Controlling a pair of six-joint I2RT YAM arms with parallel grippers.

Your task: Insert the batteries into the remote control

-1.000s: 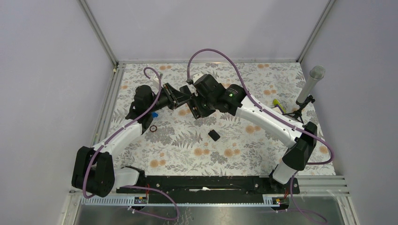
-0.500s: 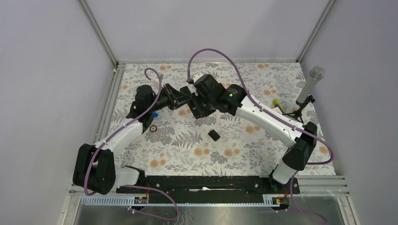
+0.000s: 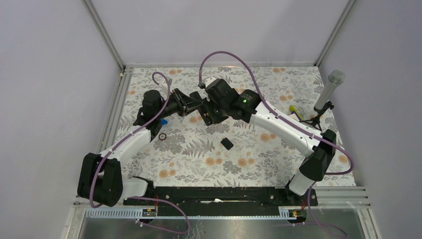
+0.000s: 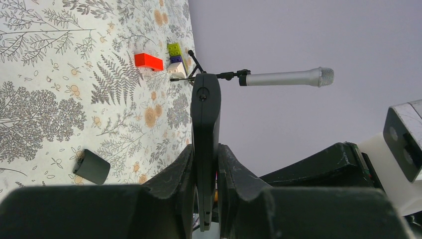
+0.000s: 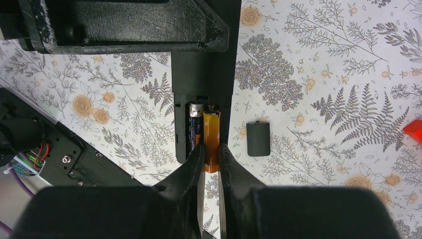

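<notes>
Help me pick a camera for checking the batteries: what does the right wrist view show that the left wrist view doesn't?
Only right wrist: the remote control's open compartment, a dark battery seated in it, and the right gripper shut on an orange battery at the second slot. Only left wrist: the microphone, small stacked blocks, and the remote control edge-on in the shut left gripper. Both: the remote control and the black cover on the table.

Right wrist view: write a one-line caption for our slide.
Right tool grips an orange cylindrical battery partly in the slim matte-black remote control beside a dark battery.
</notes>
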